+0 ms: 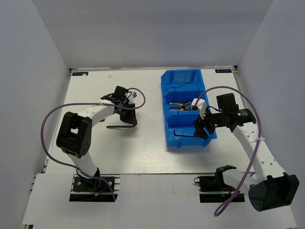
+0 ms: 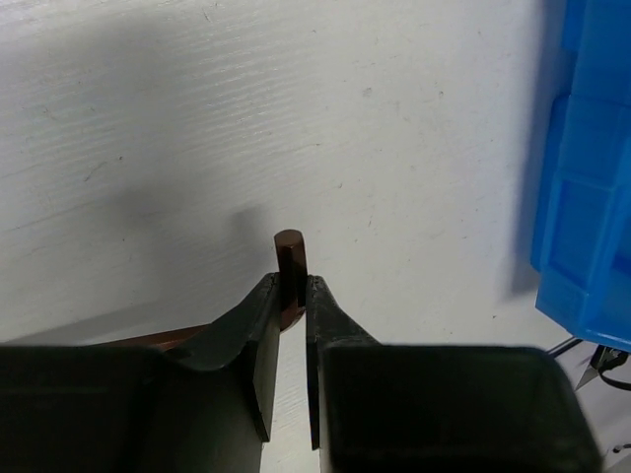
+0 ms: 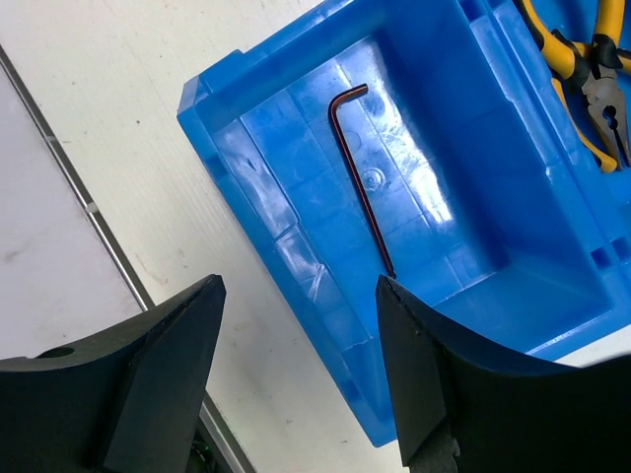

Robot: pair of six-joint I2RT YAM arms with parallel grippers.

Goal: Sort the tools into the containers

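Observation:
The blue three-compartment bin [image 1: 167, 102] stands right of centre. Its near compartment holds a dark L-shaped hex key [image 1: 183, 134], also clear in the right wrist view [image 3: 360, 168]. Yellow-handled pliers [image 1: 179, 106] lie in the middle compartment [image 3: 582, 89]. A thin dark tool [image 1: 177, 86] lies in the far compartment. My left gripper [image 1: 132, 119] is shut on the upright short arm of the second brownish hex key [image 2: 290, 254]. Its long arm [image 1: 119, 126] runs left, low over the table. My right gripper [image 3: 296, 286] is open and empty above the bin's near compartment [image 1: 202, 128].
The bin's side wall [image 2: 592, 197] is to the right of my left gripper. Purple cables [image 1: 50, 117] loop over both arms. The white table ends at a metal strip near the bin's near corner [image 3: 89, 212]. White walls stand at the back and sides.

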